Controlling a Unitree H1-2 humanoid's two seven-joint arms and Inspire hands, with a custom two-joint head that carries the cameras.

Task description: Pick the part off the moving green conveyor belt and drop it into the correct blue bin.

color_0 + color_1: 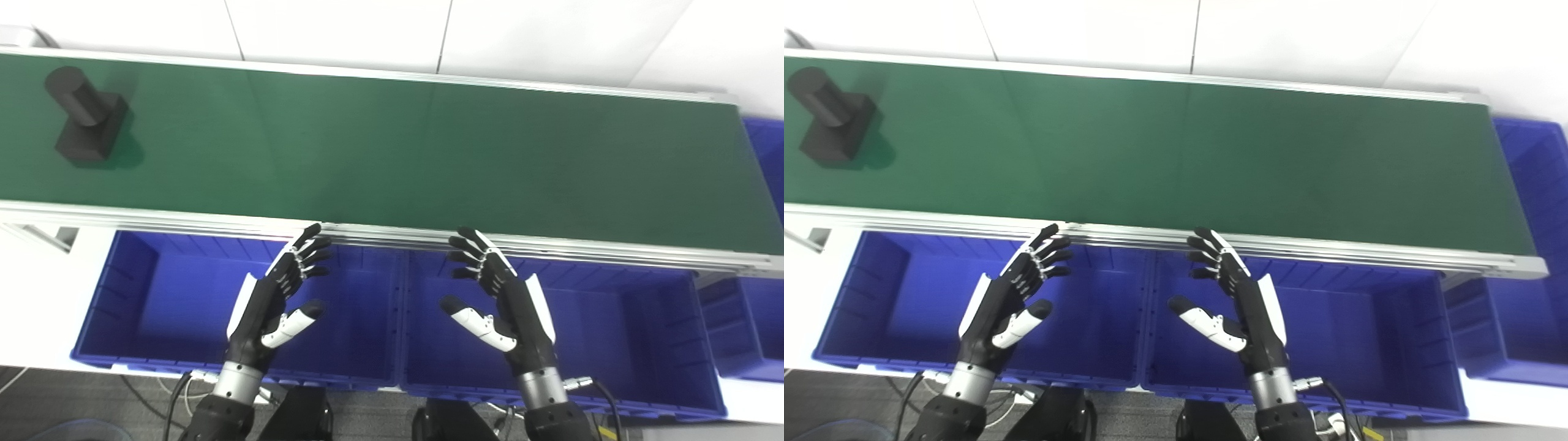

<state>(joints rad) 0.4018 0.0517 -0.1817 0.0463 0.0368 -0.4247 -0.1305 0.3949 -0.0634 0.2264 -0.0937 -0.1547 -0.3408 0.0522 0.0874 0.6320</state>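
A black part (pixel 86 116), a cylinder standing on a square block, sits at the far left of the green conveyor belt (pixel 392 147). My left hand (pixel 275 300) hovers open above the left blue bin (pixel 141 294), fingers spread and pointing toward the belt's near rail. Mirroring it, my right hand (pixel 496 300) is open over the middle blue bin (pixel 612 331). Both hands hold nothing and are far to the right of the part.
An aluminium rail (pixel 392 236) borders the belt's near side, just beyond my fingertips. A third blue bin (pixel 744 324) stands at the right, running past the belt's right end. White wall panels lie behind the belt.
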